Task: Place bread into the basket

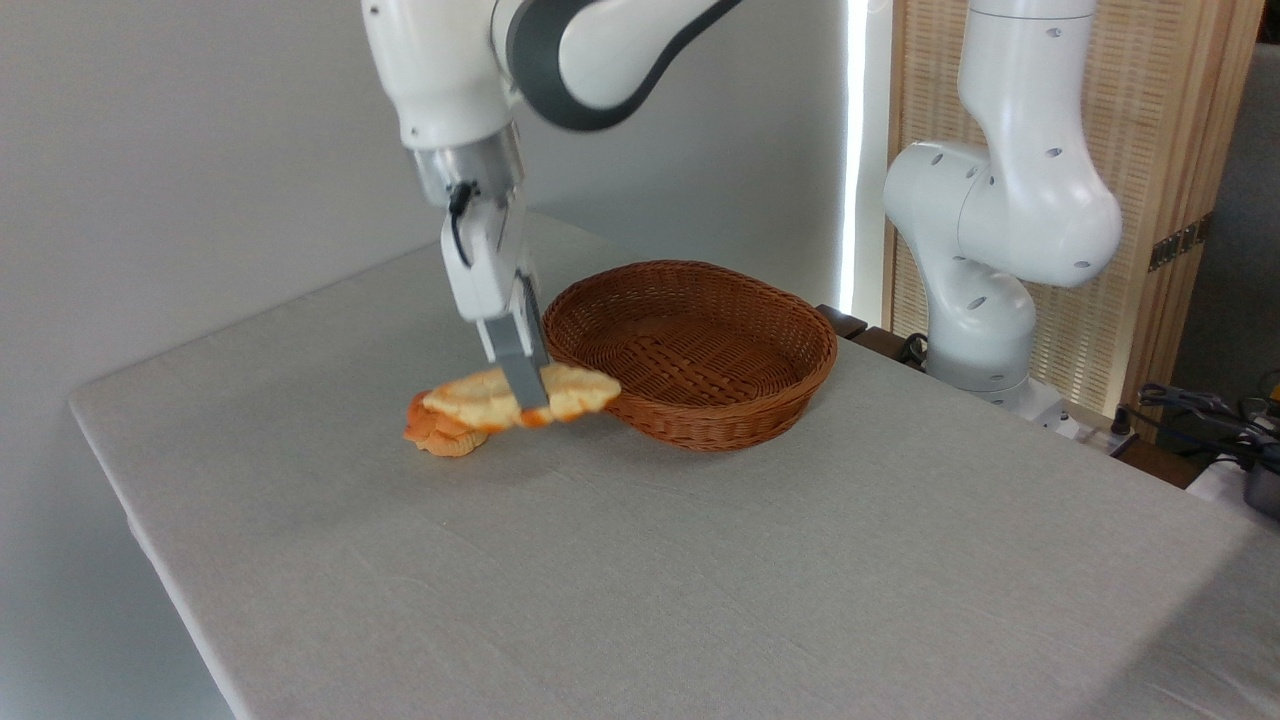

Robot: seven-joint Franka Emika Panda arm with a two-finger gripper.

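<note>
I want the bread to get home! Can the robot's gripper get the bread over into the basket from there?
Probably yes. The gripper holds the bread lifted right beside the basket, which is open, low-sided and empty, with nothing between them.

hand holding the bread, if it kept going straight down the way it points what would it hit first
Probably the small orange bun just under the held bread, or the table beside it; depth is unclear. The hand points down.

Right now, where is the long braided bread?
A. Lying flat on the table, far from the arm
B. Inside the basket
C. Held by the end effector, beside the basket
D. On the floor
C: the end effector is closed on the bread, which hangs just left of the basket, whose inside shows nothing in it.
</note>
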